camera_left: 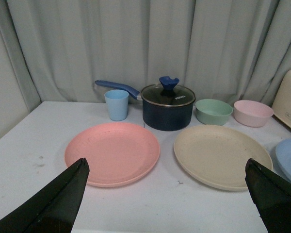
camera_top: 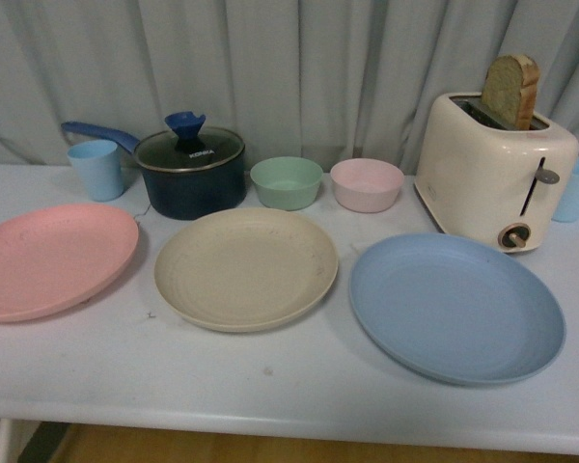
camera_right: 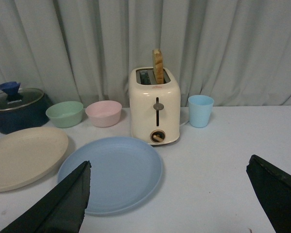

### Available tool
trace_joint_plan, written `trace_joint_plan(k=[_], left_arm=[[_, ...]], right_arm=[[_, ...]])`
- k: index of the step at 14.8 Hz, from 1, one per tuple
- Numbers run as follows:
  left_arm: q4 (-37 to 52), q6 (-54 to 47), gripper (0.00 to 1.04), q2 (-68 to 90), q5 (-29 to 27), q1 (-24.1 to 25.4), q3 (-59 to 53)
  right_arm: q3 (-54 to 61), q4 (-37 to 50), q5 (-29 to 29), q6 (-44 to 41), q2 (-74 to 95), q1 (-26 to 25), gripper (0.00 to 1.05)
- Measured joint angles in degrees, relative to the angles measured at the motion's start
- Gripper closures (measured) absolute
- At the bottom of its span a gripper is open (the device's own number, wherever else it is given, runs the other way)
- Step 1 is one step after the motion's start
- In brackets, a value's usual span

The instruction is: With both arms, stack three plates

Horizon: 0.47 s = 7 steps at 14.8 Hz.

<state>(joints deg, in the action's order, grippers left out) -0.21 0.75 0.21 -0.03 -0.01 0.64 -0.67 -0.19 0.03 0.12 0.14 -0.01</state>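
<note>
So far nothing has been stacked: the pink plate (camera_top: 53, 258), beige plate (camera_top: 246, 267) and blue plate (camera_top: 456, 306) are laid singly in a row on the table (camera_top: 270, 386), and the left gripper (camera_left: 166, 167) and right gripper (camera_right: 169, 167) are spread wide, empty.

Three plates (camera_top: 53, 258) (camera_top: 244, 267) (camera_top: 455, 307); two bowls (camera_top: 287, 182) (camera_top: 367, 184); two cups (camera_top: 96, 169) (camera_top: 577, 188); one lidded saucepan (camera_top: 193, 178); one toaster (camera_top: 487, 164); one bread slice (camera_top: 510, 92).
</note>
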Motion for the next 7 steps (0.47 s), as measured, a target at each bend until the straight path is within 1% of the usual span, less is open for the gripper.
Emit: trace_joint_plan(k=[7], left_arm=[[0.0, 0.0, 0.07, 0.0, 0.0, 0.0, 0.0]], right_arm=[[0.0, 0.0, 0.0, 0.0, 0.0, 0.0, 0.06]])
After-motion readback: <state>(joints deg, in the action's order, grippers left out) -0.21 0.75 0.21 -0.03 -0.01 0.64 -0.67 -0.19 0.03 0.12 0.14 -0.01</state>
